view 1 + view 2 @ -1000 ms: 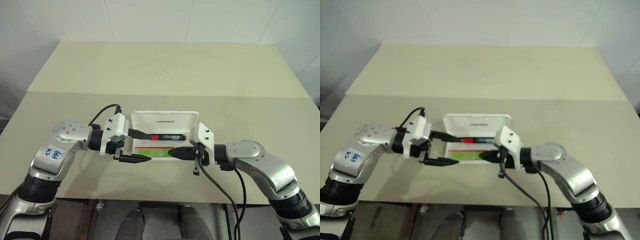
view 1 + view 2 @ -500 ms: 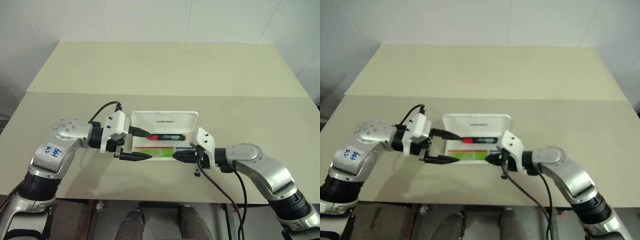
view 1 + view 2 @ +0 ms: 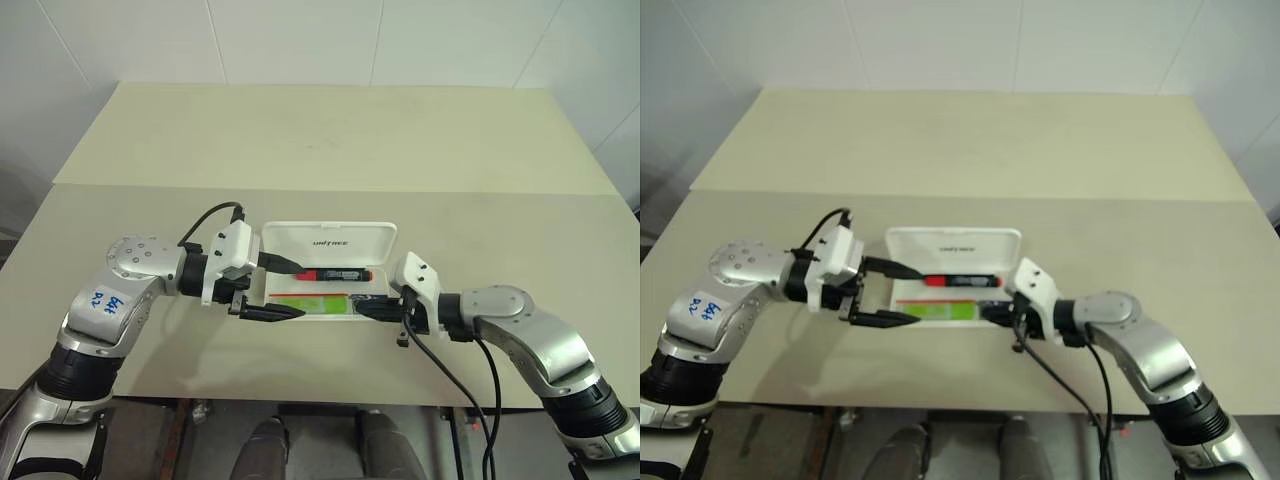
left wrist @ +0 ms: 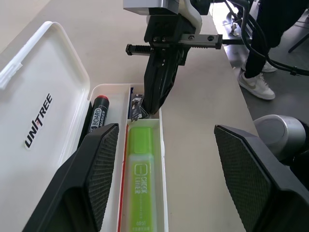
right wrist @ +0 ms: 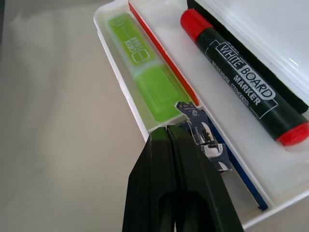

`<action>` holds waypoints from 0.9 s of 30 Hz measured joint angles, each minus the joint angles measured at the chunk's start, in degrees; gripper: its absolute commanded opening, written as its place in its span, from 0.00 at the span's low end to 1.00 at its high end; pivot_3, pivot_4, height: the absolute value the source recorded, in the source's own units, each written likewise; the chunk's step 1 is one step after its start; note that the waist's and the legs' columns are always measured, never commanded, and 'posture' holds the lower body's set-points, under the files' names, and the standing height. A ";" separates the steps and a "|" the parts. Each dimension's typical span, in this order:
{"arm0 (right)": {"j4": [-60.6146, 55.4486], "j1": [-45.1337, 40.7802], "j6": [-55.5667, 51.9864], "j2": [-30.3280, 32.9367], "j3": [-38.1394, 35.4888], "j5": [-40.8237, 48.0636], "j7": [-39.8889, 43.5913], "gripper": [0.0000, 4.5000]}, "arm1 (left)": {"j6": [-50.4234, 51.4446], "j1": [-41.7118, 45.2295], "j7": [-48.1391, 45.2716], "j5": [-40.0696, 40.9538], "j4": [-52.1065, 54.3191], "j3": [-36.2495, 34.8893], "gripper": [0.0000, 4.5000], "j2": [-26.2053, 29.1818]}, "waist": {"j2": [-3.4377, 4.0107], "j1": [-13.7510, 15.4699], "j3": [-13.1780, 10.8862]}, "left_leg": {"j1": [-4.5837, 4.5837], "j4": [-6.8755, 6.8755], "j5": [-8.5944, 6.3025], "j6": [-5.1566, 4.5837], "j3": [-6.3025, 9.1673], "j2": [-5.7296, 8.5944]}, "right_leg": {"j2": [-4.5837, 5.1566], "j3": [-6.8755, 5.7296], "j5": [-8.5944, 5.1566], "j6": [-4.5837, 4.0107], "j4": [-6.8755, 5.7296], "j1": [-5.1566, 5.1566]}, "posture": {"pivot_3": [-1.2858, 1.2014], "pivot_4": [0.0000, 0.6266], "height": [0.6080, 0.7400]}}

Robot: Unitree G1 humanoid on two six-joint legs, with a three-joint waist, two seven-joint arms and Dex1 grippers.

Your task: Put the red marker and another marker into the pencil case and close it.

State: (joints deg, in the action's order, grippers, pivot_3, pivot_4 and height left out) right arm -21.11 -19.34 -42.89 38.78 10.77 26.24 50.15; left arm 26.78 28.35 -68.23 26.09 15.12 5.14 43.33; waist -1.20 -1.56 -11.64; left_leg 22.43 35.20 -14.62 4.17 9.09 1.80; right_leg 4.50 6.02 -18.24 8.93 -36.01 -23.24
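The white pencil case (image 3: 328,238) lies open near the table's front edge, its lid tilted up at the back. In its rear compartment lies the red marker (image 3: 335,273), black with a red cap. The light green marker (image 3: 315,303) lies in the front compartment. My left gripper (image 3: 298,290) is open at the case's left end, with one finger over the tray and the other in front of it. My right gripper (image 3: 362,311) is shut and empty, its tips (image 5: 169,133) at the tray's front right corner, just past the green marker (image 5: 145,72).
The beige table has a seam (image 3: 330,188) running across it behind the case, with wide bare surface beyond. Its front edge (image 3: 300,400) is close below my arms. A black cable (image 3: 440,370) hangs from my right wrist over that edge. A person's shoe (image 4: 256,82) stands beside the table.
My shut right gripper has slid right along the case, from over the green marker's end to the tray's right corner. The left gripper and both markers stayed put.
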 measured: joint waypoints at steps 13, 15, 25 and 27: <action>-4.65 2.07 -3.39 4.56 -3.81 7.42 4.55 0.01 | 0.00 0.00 -0.03 0.01 0.01 0.27 0.76 -0.32 | 0.00 0.03 0.00 | 0.00 0.00 0.00 0.00 -0.01 0.00 | 0.00 0.00 0.00 0.00 0.01 0.00 | 0.52 0.24 1.00; -5.53 2.14 -3.85 6.32 -5.48 8.90 5.53 0.01 | 0.00 0.00 -0.04 0.01 0.02 0.28 0.76 -0.32 | 0.00 0.06 0.00 | 0.00 0.01 0.00 0.00 -0.01 0.01 | 0.00 0.00 0.00 0.01 0.01 0.01 | 0.52 0.24 1.00; -6.24 2.27 -4.18 11.48 -13.98 12.14 7.06 0.01 | 0.00 0.00 -0.17 0.65 -0.14 -0.33 0.76 0.23 | 0.00 0.04 0.00 | 0.00 0.01 0.00 0.00 -0.02 0.00 | 0.00 0.00 0.00 0.00 0.01 0.01 | 0.52 0.24 1.00; -6.81 2.12 -3.69 11.61 -15.19 12.35 6.83 0.01 | 0.01 0.00 -0.17 0.74 -0.20 -0.97 0.76 0.48 | 0.00 0.02 0.00 | 0.00 0.01 0.00 0.00 -0.03 0.00 | 0.00 0.00 0.00 0.01 0.01 0.01 | 0.52 0.24 1.00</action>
State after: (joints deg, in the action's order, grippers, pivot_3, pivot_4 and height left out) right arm -27.92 -17.22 -46.58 50.39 -4.42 38.59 56.98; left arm 26.80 28.34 -68.40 26.84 14.92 4.17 43.80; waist -1.21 -1.54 -11.64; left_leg 22.43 35.21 -14.62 4.16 9.07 1.80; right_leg 4.50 6.02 -18.24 8.94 -36.00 -23.23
